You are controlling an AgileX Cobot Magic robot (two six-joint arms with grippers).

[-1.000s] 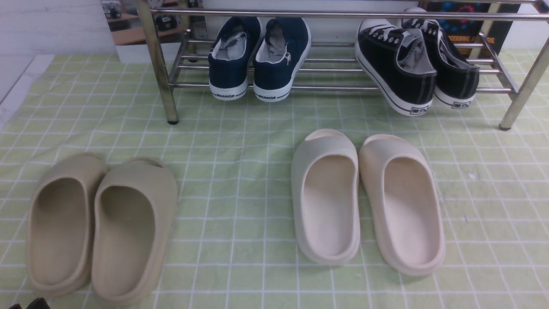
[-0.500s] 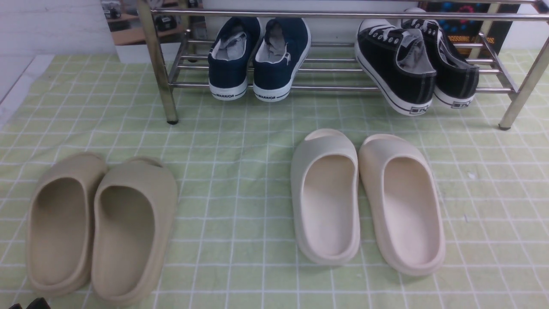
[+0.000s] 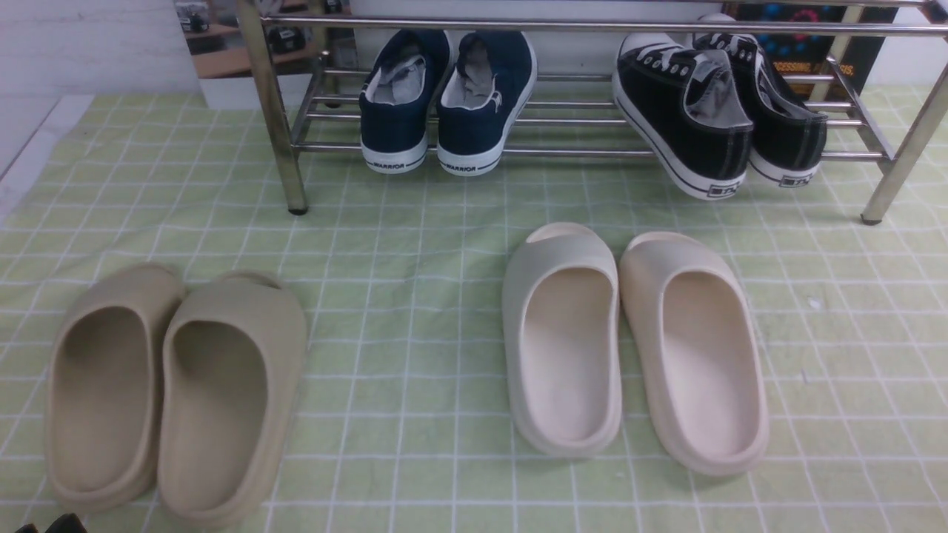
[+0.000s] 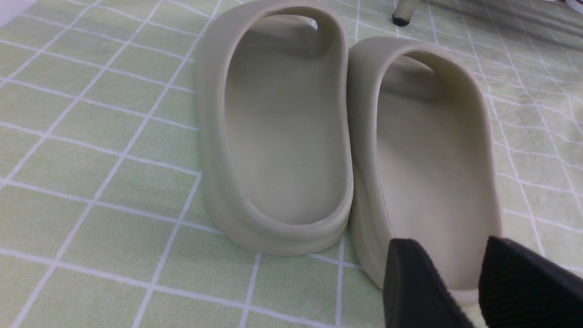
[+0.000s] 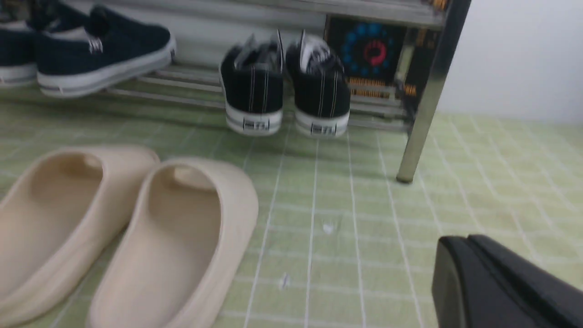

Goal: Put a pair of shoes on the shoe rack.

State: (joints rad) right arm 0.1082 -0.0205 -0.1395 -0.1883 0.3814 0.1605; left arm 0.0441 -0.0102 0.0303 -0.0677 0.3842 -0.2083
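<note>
The pair of shoes, two black canvas sneakers (image 3: 685, 111) (image 5: 255, 89) with white soles, rests on the lower bars of the chrome shoe rack (image 3: 578, 152) at its right end, heels toward me. The left sneaker sits skewed, and its heel hangs past the front bar. My left gripper (image 4: 448, 248) is open, low over the cloth, its fingers short of the beige slides (image 4: 428, 150). In the front view only its tips (image 3: 48, 525) show at the bottom left corner. My right gripper (image 5: 460, 243) is shut and empty, above the cloth to the right of the cream slides.
Navy WARRIOR slip-ons (image 3: 448, 104) stand on the rack's left part. A beige pair of slides (image 3: 174, 385) lies front left and a cream pair (image 3: 637, 340) front centre, on a green checked cloth (image 3: 415, 244). Rack legs (image 3: 285, 148) (image 5: 426, 105) stand on the cloth.
</note>
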